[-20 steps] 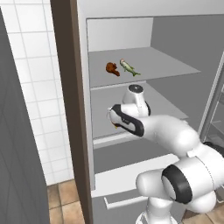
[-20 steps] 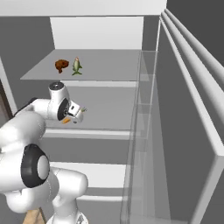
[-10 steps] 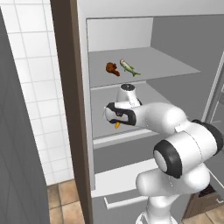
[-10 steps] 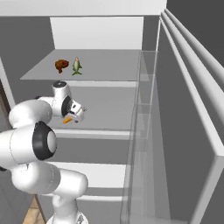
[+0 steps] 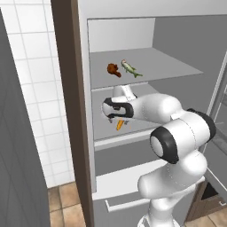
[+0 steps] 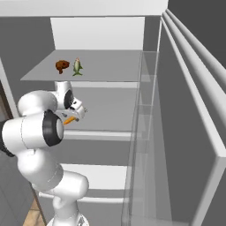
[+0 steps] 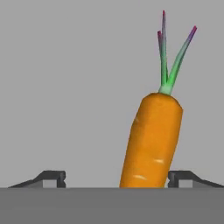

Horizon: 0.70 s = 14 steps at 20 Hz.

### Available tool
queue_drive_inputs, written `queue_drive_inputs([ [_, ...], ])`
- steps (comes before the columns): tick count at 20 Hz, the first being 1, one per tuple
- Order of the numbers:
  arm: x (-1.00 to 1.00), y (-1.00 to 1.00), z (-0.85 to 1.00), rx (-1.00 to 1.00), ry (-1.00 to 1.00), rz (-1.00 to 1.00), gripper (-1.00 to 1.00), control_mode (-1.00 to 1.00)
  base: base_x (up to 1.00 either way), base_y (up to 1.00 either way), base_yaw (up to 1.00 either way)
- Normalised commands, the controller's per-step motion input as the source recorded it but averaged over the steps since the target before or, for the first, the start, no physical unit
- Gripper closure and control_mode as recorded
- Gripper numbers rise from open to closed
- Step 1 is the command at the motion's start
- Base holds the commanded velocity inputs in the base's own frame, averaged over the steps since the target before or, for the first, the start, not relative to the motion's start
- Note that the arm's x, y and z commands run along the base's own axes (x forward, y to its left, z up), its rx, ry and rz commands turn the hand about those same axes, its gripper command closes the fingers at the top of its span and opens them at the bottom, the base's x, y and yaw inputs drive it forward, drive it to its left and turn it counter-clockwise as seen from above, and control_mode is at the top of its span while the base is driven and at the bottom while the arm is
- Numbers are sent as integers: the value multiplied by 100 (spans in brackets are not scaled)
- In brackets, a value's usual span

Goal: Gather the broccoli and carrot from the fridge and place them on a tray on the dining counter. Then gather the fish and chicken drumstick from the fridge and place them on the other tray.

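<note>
An orange carrot (image 7: 151,144) with green stalks lies on the fridge's middle shelf (image 5: 146,122). It sits between the fingertips of my gripper (image 7: 116,177), close to the right finger (image 7: 179,177). The jaws stand apart, open, with a gap left of the carrot. In the base views the carrot (image 5: 119,125) (image 6: 69,119) pokes out under the gripper (image 5: 117,119) (image 6: 76,114). On the upper shelf lie the brown chicken drumstick (image 5: 113,69) (image 6: 62,65) and the green fish (image 5: 131,68) (image 6: 77,66), side by side. The broccoli and the trays are out of view.
The fridge's dark left wall (image 5: 71,102) stands close to the hand. The open door with its glass shelves (image 6: 176,110) runs along the right. A drawer front (image 5: 128,195) sits below the middle shelf, and white wall tiles (image 5: 33,88) are at the left.
The arm has shifted at the elbow, with the hand staying close to the carrot on the middle shelf. The drumstick and fish have not moved.
</note>
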Motion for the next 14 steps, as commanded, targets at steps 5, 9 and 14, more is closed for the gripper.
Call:
queue_drive_inputs([
  [5, -7, 3, -52, -1, 0, 0, 100, -100, 0, 0, 0],
  [9, -49, -4, -45, 0, -12, 0, 100, -100, 0, 0, 0],
  [14, -65, -8, -44, 0, -15, 0, 100, -100, 0, 0, 0],
])
